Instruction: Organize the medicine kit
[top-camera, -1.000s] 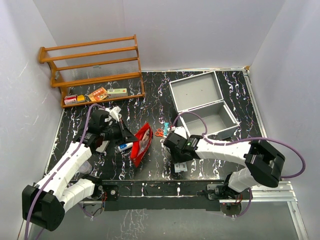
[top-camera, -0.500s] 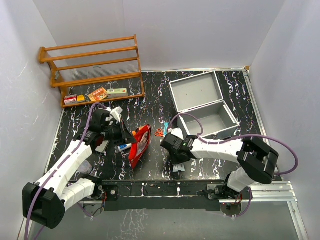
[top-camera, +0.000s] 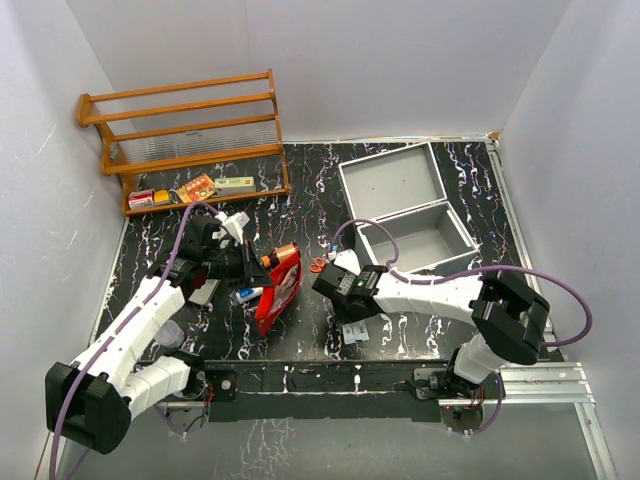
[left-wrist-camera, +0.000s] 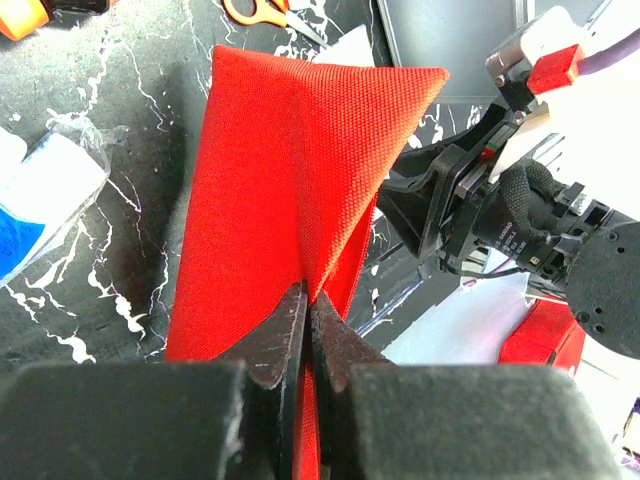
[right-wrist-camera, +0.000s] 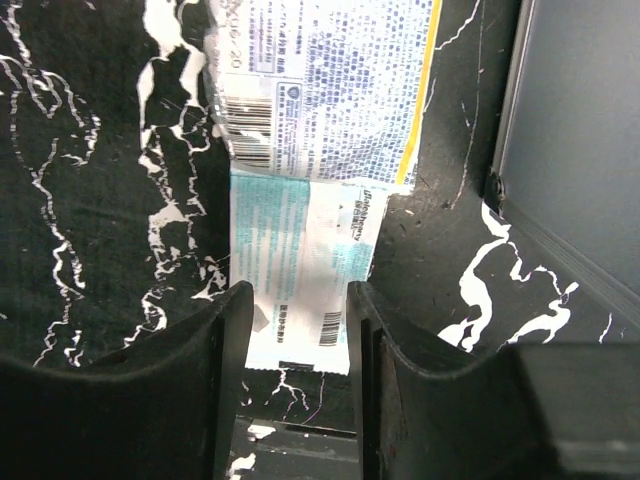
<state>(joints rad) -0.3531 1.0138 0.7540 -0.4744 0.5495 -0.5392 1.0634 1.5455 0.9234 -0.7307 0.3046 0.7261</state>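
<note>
Top external view: grey case (top-camera: 425, 240) lies open toward the counter's (top-camera: 300, 205) far right corner, interior bare. Red pouch (top-camera: 281, 288) sits mid-counter, its fold pinched by the left pincer (left-wrist-camera: 308, 300). Right pincer (right-wrist-camera: 298, 300) is spread astride a pale-blue sachet (right-wrist-camera: 300, 260) beside the case. Scissors (top-camera: 317, 265) and tube (top-camera: 247, 294) lie loose. Judgement: early stage, nearly all packing left.

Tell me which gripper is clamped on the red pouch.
The left gripper: its jaws pinch a fold of the red pouch. The right gripper stands open over a pale packet.
</note>
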